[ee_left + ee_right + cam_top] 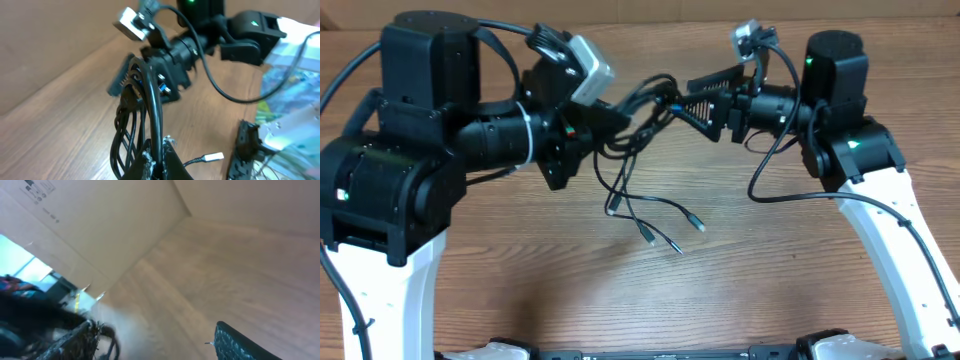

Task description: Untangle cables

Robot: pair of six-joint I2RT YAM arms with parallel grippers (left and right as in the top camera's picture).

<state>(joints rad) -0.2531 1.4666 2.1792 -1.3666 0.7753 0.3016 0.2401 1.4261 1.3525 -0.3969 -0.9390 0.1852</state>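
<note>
The left gripper is clamped tight on the cables, holding the black bundle up between the two arms; loose ends with small plugs dangle toward the wooden table; the right gripper faces the bundle, jaws wide apart, gripping nothing that I can see.

The cables hung above the rear middle of the desk, between the left claw on their left and the right claw on their right. Their plug ends trailed forward toward the desk's centre, before both claws. A wall stood behind the desk.
</note>
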